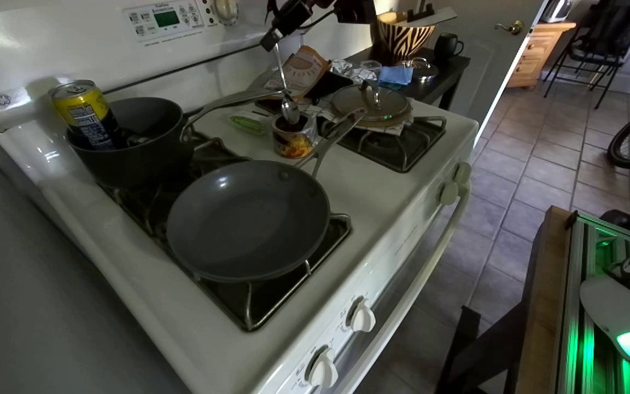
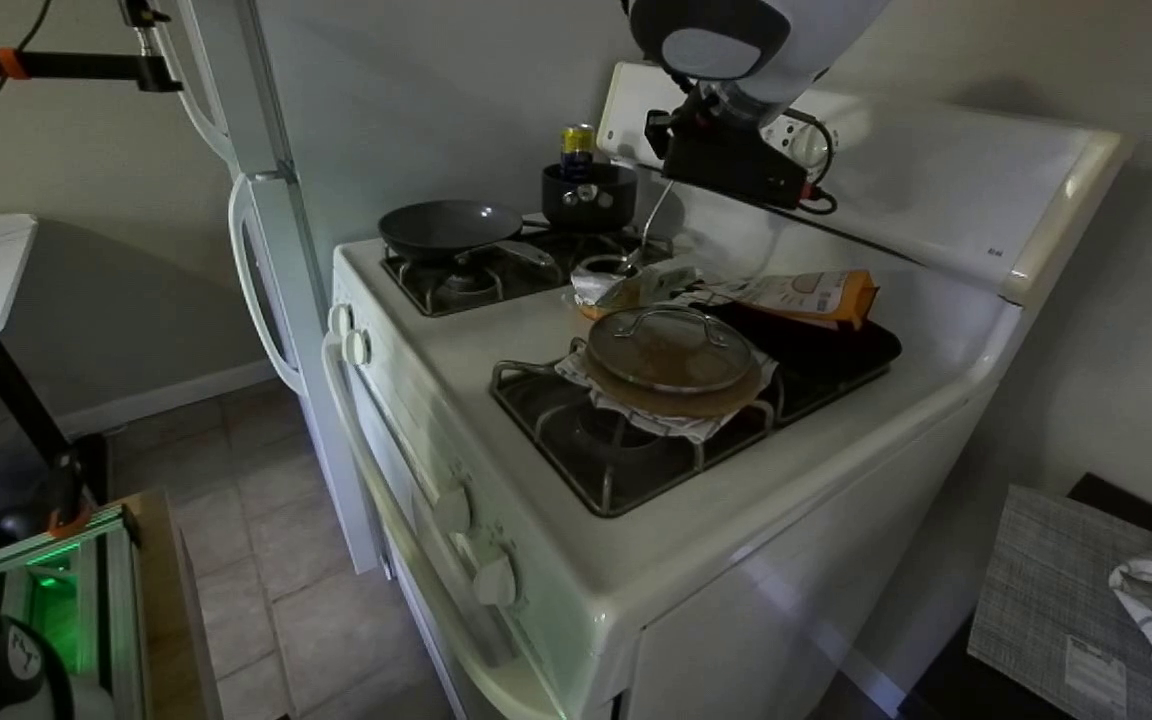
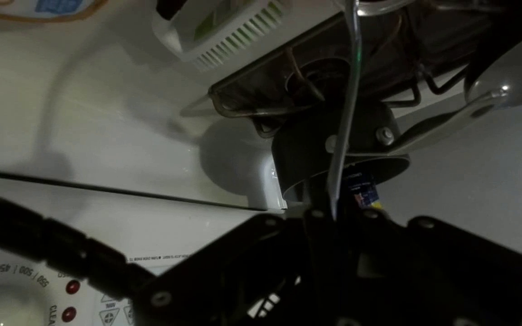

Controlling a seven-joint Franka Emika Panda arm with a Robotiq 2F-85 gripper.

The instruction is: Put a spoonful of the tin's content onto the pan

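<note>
I see a pale, rounded arm (image 2: 841, 30), a grey oval (image 2: 711, 54) on its dark joint (image 2: 711, 14), and a black gripper (image 3: 333, 201) with silver screws (image 3: 161, 298) and a looping cable (image 2: 827, 140).

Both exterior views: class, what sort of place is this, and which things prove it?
A kitchen, probably in a home: a white stove bears a frying pan and a black pot.

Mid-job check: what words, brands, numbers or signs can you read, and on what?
"450": around the oven dial, upside down in the wrist view
"500": same dial
"550": same dial
"CLEA", cut off: beside same dial
"+": triangular key, control panel
"GE", probably: round badge, stove
Too small or blurred: other panel print, tin, yellow can, orange bag, robot's emblem
</note>
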